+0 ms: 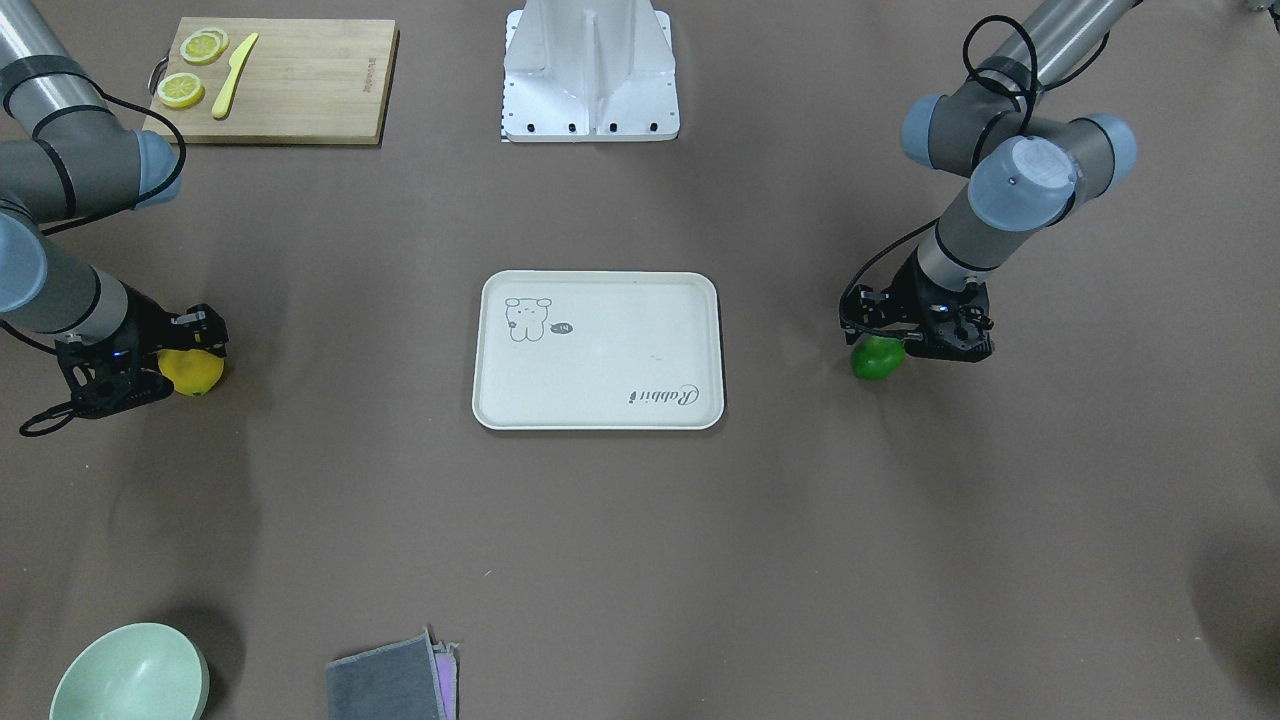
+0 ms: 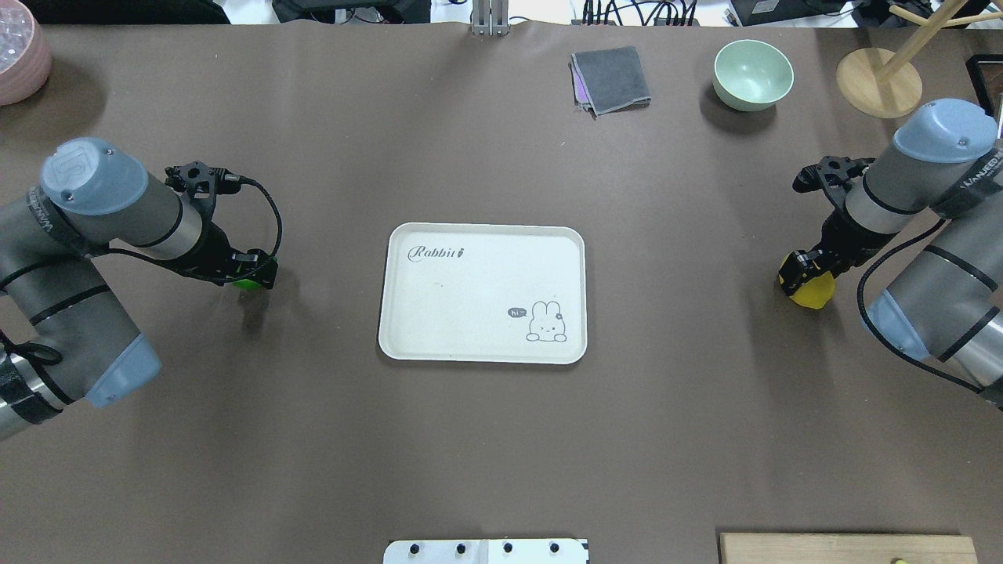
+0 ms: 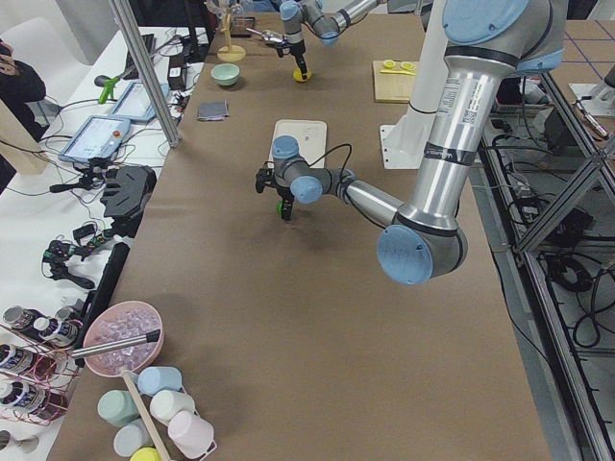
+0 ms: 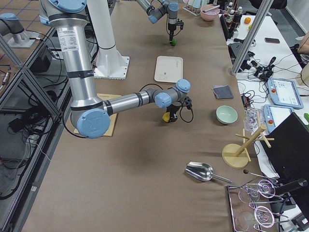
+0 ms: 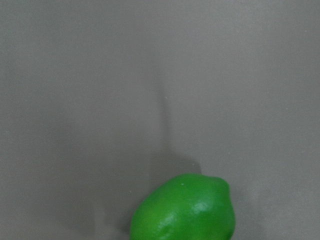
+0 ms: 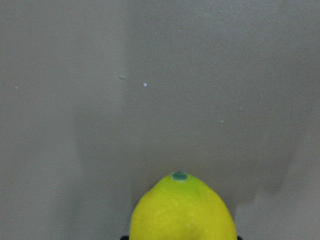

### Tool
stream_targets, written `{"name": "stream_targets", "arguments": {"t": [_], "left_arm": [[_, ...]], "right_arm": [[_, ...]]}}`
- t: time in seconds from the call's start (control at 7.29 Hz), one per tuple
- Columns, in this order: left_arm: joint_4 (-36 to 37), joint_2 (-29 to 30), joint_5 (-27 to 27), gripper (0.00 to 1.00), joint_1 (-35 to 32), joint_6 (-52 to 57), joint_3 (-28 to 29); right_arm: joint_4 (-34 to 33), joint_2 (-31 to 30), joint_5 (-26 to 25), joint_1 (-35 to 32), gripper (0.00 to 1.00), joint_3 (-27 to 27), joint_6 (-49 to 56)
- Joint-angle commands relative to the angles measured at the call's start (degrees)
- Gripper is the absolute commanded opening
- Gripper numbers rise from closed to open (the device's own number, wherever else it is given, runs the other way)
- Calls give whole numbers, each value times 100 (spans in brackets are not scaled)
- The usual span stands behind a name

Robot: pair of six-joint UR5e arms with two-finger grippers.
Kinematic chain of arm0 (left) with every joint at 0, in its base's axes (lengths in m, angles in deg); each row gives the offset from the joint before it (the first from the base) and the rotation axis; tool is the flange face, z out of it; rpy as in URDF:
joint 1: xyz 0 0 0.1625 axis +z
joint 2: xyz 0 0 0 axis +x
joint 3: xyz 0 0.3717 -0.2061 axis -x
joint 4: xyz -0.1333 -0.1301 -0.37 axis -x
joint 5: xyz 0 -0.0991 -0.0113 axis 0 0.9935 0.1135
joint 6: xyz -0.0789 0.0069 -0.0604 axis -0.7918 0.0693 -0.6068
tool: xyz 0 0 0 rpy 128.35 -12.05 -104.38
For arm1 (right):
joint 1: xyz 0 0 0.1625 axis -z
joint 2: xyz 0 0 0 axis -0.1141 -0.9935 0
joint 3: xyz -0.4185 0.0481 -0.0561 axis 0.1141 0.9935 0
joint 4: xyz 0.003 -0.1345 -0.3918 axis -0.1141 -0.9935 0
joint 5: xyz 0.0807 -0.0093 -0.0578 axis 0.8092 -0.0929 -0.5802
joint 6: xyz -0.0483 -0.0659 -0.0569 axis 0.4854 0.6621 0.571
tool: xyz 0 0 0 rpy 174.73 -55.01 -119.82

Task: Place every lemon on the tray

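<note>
Two-arm lemon task, both tools at their fruit. The cream-white tray (image 1: 600, 350) is shown at the middle of the brown surface (image 1: 640, 560), with nothing lying on it. The green lemon (image 1: 877, 358) is found well apart from the tray on the robot's left side, directly beneath the left tool (image 1: 900, 342); in the front-facing view about half of the fruit is seen protruding from under the tool's black body. In the left wrist view the green lemon fills the lower edge of the frame, and no fingers are visible. The yellow lemon (image 1: 195, 373) is found well apart from the tray on the robot's right side, directly under the right tool (image 1: 185, 352), and is partly covered by it. In the right wrist view its pointed end is turned toward the bare surface. Whether the left tool is closed upon its lemon, and how widely its fingers are parted, cannot be told from any view; the right tool is most likely closed upon its lemon, with the fingers parted by the fruit. At the surface's edges a wooden cutting board (image 1: 300, 80) with lemon slices (image 1: 181, 90) and a yellow knife (image 1: 234, 76), a pale green bowl (image 1: 130, 675) and a grey folded cloth (image 1: 390, 685) are seen.
</note>
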Motion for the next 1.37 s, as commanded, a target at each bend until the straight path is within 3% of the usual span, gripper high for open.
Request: {"name": "stream_targets", "arguments": {"t": [0.0,0.14,0.41,0.82,0.96,1.23], "left_arm": [[-6,-30,43,1,-4,19,-91],[37,-65,96,0,-82,54,-205],[413,-65,787,0,-861,359,-337],[1310,-74,869,0,-1268,721,-751],[1442,-74,852,99,-1278,731,-751],[1470,-161,843,98,-1366,731,-725]], "right_arm": [[43,73,90,-121,26,-598,12],[43,395,-93,-78,26,-846,12],[26,1195,-339,219,26,-797,12],[122,2293,-762,457,26,-166,82],[558,2532,-850,554,26,272,74],[1796,2998,-842,827,27,1475,47]]}}
